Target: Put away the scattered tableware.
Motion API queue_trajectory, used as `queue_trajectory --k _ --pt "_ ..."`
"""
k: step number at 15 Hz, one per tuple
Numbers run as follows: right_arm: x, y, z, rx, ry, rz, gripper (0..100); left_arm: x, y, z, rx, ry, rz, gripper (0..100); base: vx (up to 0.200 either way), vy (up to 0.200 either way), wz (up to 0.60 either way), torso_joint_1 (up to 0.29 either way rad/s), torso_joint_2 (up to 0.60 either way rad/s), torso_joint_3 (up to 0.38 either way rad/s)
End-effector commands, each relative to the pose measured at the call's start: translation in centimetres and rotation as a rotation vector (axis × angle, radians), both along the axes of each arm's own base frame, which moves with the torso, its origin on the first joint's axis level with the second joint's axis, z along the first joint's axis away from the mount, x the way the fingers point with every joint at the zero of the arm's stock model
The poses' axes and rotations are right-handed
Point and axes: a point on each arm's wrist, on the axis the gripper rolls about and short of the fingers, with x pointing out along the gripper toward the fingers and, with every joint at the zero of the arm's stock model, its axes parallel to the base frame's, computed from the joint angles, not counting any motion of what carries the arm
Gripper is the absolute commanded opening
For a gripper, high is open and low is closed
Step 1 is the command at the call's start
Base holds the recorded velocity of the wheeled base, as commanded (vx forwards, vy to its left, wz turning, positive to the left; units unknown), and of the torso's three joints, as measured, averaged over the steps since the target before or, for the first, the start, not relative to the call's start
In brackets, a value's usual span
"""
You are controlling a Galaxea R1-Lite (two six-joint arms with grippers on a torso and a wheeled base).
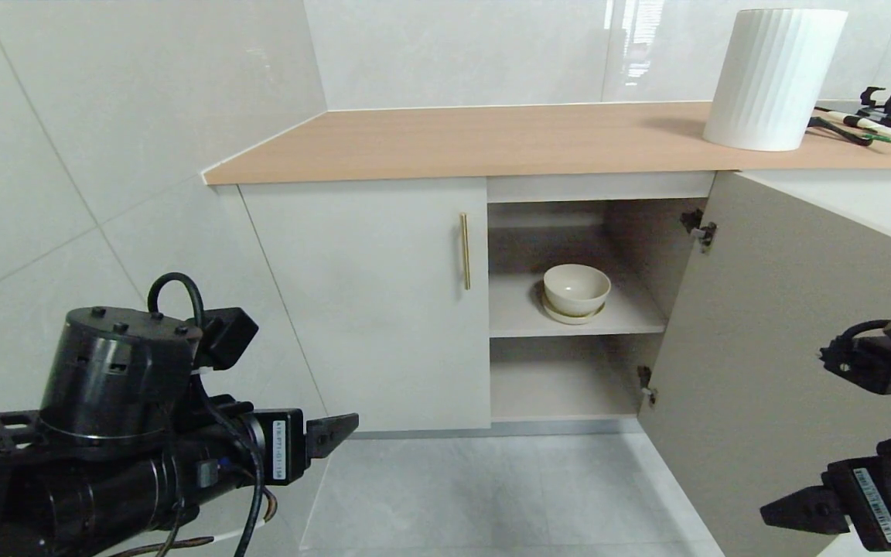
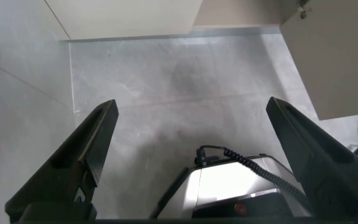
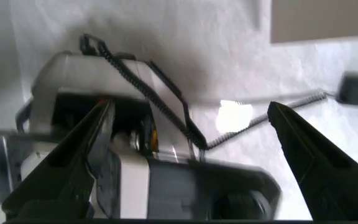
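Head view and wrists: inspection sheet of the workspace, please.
Surface: wooden countertop along the tiled wall.
Job's things: bowl stacked on plate, on the middle shelf behind the open right door.
Clutter: white ribbed cylinder and dark utensils on the countertop's right end.
Grippers: left gripper and right gripper both open, empty, well above the floor.
Cables: black cable looped above the left arm's wrist.
Surroundings: left door shut.

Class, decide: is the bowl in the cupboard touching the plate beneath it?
Touching. The head view shows the bowl resting directly on the plate.
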Motion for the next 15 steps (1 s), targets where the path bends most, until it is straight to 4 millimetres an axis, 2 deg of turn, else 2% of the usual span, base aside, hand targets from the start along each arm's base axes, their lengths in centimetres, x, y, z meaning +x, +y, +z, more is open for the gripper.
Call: queue_trajectory --k 1,7,11,15 --pt "-0.2 -0.1 0.8 0.016 -0.029 -0.001 100 0.0 0.0 0.0 0.002 0.001 -0.002 100 0.0 0.0 0.0 0.0 0.0 0.0" --pt "-0.6 -0.4 0.9 -0.008 -0.037 0.004 100 -0.4 -0.4 -0.2 0.009 0.008 -0.025 100 0.0 -0.2 0.0 0.001 0.0 0.002" --pt "-1.3 -0.9 1.2 -0.053 0.032 0.005 100 -0.4 -0.4 -0.2 0.007 0.009 -0.025 100 0.0 -0.2 0.0 0.004 0.0 0.004" --pt "-1.8 -1.8 2.1 -0.093 0.105 -0.032 100 -0.4 -0.4 -0.3 0.008 0.011 -0.025 100 0.0 0.0 0.0 0.0 0.0 0.0"
